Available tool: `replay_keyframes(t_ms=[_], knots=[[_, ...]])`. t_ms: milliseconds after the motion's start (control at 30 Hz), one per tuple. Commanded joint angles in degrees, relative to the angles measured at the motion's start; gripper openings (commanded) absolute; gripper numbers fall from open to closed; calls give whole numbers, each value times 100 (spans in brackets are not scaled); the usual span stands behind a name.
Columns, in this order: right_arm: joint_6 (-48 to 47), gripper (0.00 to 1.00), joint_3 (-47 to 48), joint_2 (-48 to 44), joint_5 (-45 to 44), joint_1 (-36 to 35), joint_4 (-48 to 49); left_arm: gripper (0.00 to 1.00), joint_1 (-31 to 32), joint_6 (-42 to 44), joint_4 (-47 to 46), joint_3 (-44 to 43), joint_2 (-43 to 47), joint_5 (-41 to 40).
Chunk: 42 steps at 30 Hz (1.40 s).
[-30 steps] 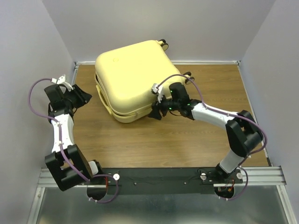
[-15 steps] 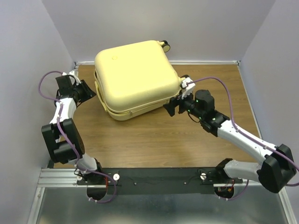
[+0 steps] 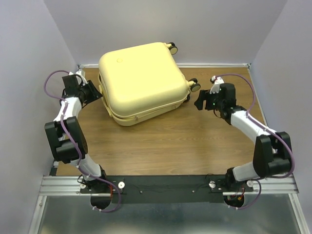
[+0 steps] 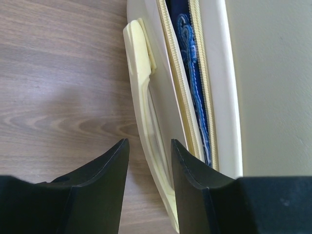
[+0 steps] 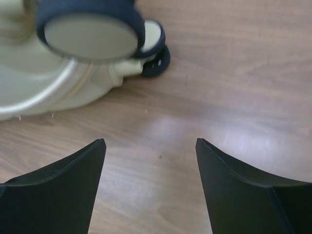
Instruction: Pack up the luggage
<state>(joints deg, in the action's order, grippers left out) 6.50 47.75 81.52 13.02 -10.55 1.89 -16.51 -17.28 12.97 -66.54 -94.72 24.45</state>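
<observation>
Now that the right arm has swung back to its own side, the suitcase [image 3: 141,80] lies by itself at the back left of the tabletop [image 3: 161,146], lid down and wheels pointing right. A second ago the right claw [image 3: 199,101] was pressed against the case's near right corner. It now hangs just beside the nearest wheel [image 3: 195,87] without touching it. Its fingers are spread wide with nothing between them but bare wood, as its own camera shows.

The left arm has gone the other way. It was already close to the case's left flank, and the left claw [image 3: 95,91] has since come just a little nearer. From its wrist view the fingers sit about half apart, and the moulded side handle [image 4: 139,73] runs down into the gap between them. I can't see them clamped on it.

The two shells aren't sealed. The zipper [image 4: 178,73] teeth stand apart, and blue fabric [image 4: 187,58] shows in the slot. My guess is that the loading is done and the lid has been brought down, so zipping the seam is what remains.
</observation>
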Motion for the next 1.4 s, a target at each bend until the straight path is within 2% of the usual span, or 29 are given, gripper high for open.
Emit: replay_keyframes(t_ms=[0, 133, 267, 400, 500, 533, 600, 767, 900, 1067, 1267, 1367], knots=[[-1208, 84, 867, 426, 675, 149, 101, 49, -1, 163, -5, -254, -248, -142], [-2362, 94, 1289, 716, 860, 158, 57, 52, -1, 312, 56, -394, -337, 7], [-3145, 96, 1842, 1129, 948, 158, -145, 54, 25, 444, 65, -517, -460, 402], [-3602, 95, 2449, 1656, 1115, 141, -171, 54, 157, 559, 100, -675, -670, 394], [-4006, 86, 2897, 1999, 1124, 123, -417, 54, 227, 611, 153, -764, -828, 368], [-4129, 78, 2977, 2113, 1159, 132, -444, 54, 236, 629, 196, -825, -873, 359], [-4332, 73, 3170, 2175, 1221, 123, -497, 52, 236, 655, 206, -860, -969, 368], [-4377, 67, 3495, 2062, 1774, 79, -532, 46, 245, 691, 258, -992, -1128, 350], [-3746, 66, 4179, 2105, 2091, 0, -514, 35, 289, 708, 267, -1019, -1224, 403], [-3349, 64, 4708, 2474, 2126, -79, -427, 28, 368, 726, 258, -1027, -1277, 438], [-3032, 64, 4367, 2623, 1898, -246, 127, 27, 359, 700, 171, -896, -1260, 456], [-3242, 64, 3833, 2668, 1512, -255, 127, 32, 342, 656, 135, -904, -1260, 464]])
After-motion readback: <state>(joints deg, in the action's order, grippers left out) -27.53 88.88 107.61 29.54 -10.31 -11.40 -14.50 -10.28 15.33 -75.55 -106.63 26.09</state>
